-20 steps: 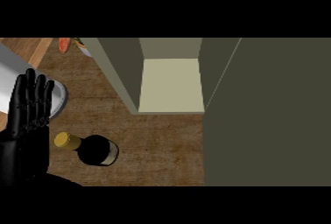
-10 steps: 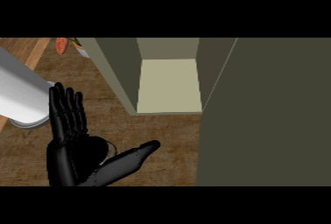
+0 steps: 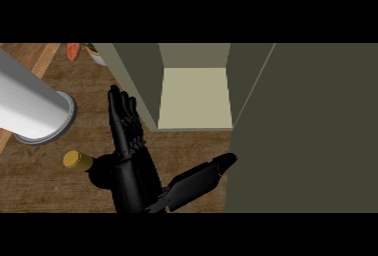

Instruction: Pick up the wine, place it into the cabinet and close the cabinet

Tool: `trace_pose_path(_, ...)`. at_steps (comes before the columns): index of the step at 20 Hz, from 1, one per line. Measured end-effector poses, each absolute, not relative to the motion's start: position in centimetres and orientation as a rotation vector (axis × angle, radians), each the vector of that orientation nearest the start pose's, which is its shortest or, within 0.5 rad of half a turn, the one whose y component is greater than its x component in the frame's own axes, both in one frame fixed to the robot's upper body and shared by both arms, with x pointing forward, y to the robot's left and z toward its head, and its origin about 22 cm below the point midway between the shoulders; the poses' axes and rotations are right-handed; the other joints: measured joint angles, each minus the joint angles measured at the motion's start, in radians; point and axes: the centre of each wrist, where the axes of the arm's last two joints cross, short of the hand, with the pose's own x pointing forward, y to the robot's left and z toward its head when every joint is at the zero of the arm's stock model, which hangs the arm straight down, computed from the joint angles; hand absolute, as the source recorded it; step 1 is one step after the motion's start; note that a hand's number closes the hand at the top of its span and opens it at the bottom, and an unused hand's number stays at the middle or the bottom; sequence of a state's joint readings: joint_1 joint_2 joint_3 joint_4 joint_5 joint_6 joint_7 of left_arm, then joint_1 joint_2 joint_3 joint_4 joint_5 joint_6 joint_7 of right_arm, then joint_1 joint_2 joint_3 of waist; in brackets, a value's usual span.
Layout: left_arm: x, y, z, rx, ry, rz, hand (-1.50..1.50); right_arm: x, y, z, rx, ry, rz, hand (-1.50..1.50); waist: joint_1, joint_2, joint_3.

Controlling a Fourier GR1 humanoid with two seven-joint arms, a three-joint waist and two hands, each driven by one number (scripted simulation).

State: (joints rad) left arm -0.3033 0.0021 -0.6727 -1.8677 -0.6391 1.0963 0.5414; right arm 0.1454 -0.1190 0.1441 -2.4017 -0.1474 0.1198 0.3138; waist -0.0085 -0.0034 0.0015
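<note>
The wine bottle stands on the wooden counter at the lower left, its gold cap [image 3: 77,160] showing at the left and its dark body [image 3: 102,176] mostly hidden. My left hand [image 3: 131,165] is above the bottle's body, open, with straight fingers pointing away and the thumb [image 3: 198,181] spread to the right. A grey-white cylinder [image 3: 28,102] fills the upper left. The cabinet stands open just beyond the fingers, showing a pale inner shelf [image 3: 195,97]. I cannot tell whether the hand touches the bottle. The right hand does not show.
The cabinet's dark open door [image 3: 310,130] covers the whole right side, close to the thumb. The cabinet's left wall [image 3: 136,75] rises beside the fingertips. An orange thing [image 3: 74,50] and a small bowl [image 3: 96,54] sit at the counter's far left.
The left hand has moved right across the counter toward the cabinet, going from the left edge to over the bottle. The bottle's gold cap shows again to the hand's left.
</note>
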Motion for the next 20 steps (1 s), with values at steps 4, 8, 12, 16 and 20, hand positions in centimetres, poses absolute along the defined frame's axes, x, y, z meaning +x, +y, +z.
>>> trace_pose_path(4,21.4,5.0,13.3,0.317,-1.97,0.374,-1.5,14.8,-21.6,16.9,0.235,-1.92,0.254,-1.5,0.003,0.0,0.0)
trace_pose_path(8,21.0,4.8,14.1,0.33,-1.958,0.403,-1.5,14.7,-21.9,17.4,0.209,-1.908,0.256,-1.5,0.005,-0.002,0.0)
trace_pose_path(12,20.8,5.0,14.9,0.365,-1.961,0.436,-1.5,14.8,-21.4,17.9,0.219,-1.904,0.243,-1.5,0.008,-0.003,0.0)
trace_pose_path(16,20.0,5.5,15.4,0.405,-1.946,0.474,-1.5,14.8,-21.1,18.4,0.216,-1.901,0.243,-1.5,0.01,-0.004,0.0)
trace_pose_path(20,18.5,6.2,15.8,0.445,-1.94,0.505,-1.5,14.7,-21.2,18.5,0.198,-1.903,0.243,-1.5,0.01,-0.003,-0.001)
